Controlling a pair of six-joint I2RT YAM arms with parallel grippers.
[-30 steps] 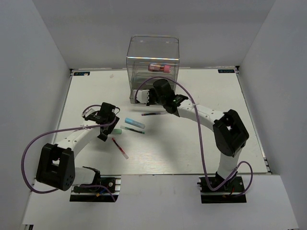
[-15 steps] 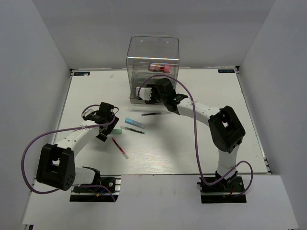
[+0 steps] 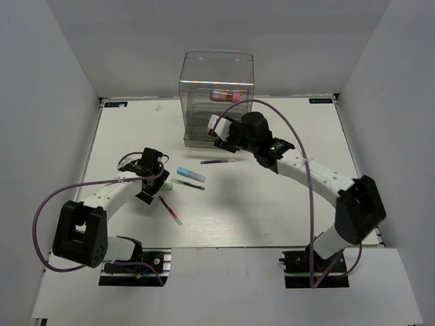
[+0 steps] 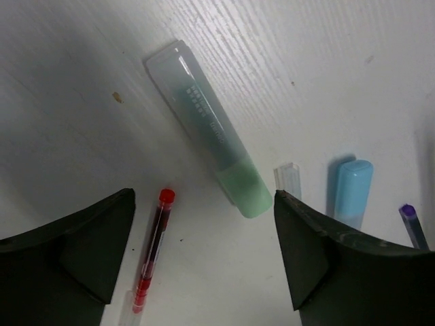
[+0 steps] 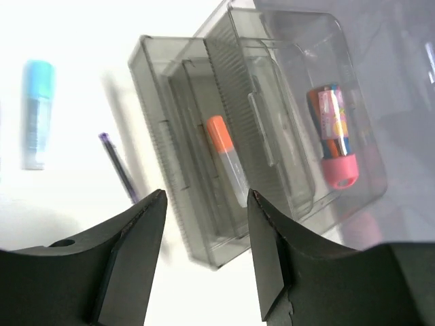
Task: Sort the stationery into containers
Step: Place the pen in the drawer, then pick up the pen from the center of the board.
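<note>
Two items are already sitting in the clear drawer box (image 3: 216, 75): the orange-grey marker (image 5: 228, 159) in a grey drawer pulled out for drop-in access, and the pink tube (image 5: 333, 136) in a higher compartment. The right gripper (image 5: 205, 204) is hovering over that drawer, jaws partly spread, holding nothing. The left gripper (image 4: 204, 197) is hanging wide open and empty, straddling the pale green marker (image 4: 204, 125) on the table, probably lining up the next pick.

The left tool (image 4: 202, 224) is hovering over the white surface (image 4: 326, 68), fingers spread wide. A pale green marker (image 4: 207, 129) is lying diagonally just ahead of the gap. A red pen (image 4: 153, 248) is lying beside one finger, and a light blue marker (image 4: 352, 190) and a purple-tipped thin pen (image 4: 413, 225) are lying by the other.
</note>
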